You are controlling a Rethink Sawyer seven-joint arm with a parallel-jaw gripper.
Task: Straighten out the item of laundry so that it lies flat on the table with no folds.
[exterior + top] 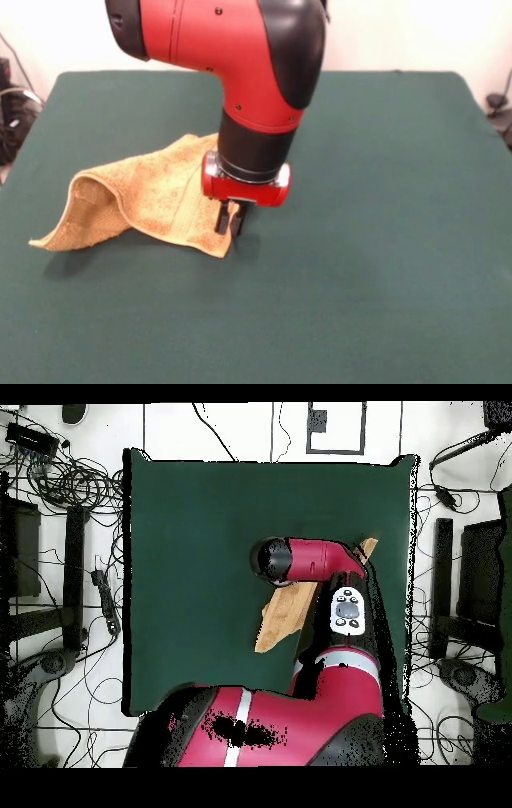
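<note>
Sawyer arm (240, 72) reaches down vertically; its gripper (228, 222), fingers nearly closed, pinches the near corner of the folded golden-tan towel (136, 200) on the green table (384, 240).

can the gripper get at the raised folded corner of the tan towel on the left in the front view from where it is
Probably yes. The gripper is down at the right edge of the golden-tan terry-cloth towel, fingers close together. The raised fold lies at the towel's other end, with only bare dark green felt table around it and nothing in the way.
</note>
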